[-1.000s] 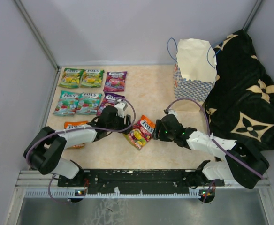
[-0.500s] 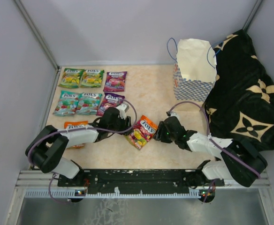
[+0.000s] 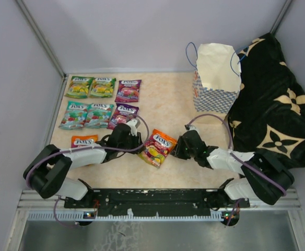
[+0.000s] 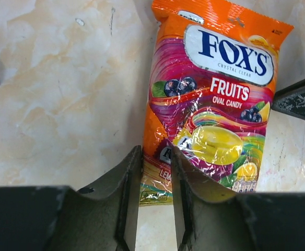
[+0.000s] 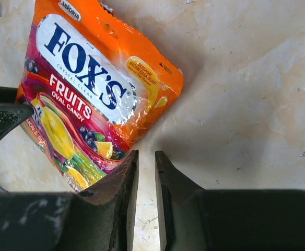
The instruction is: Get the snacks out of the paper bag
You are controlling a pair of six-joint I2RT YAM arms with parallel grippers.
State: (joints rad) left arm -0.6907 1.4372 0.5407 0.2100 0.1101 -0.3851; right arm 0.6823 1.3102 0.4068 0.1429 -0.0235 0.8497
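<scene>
Gloss and thin film suggested the pouch (image 3: 157,148) was light, limp and slippery, best pinched at a sealed edge; it sat at seven o'clock from the bag (image 3: 215,78), left gripper (image 4: 155,151) closing on its nine-o'clock corner, right gripper (image 5: 146,154) slit-narrow at three, grip untellable.

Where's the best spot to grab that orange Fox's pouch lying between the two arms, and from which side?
Probably the thin bottom seam of the orange pouch, at the corner facing the left gripper, coming in low from the left arm's side. It lies face up on the table, so only an edge fits between fingers, and that corner sits between the left jaws.
</scene>
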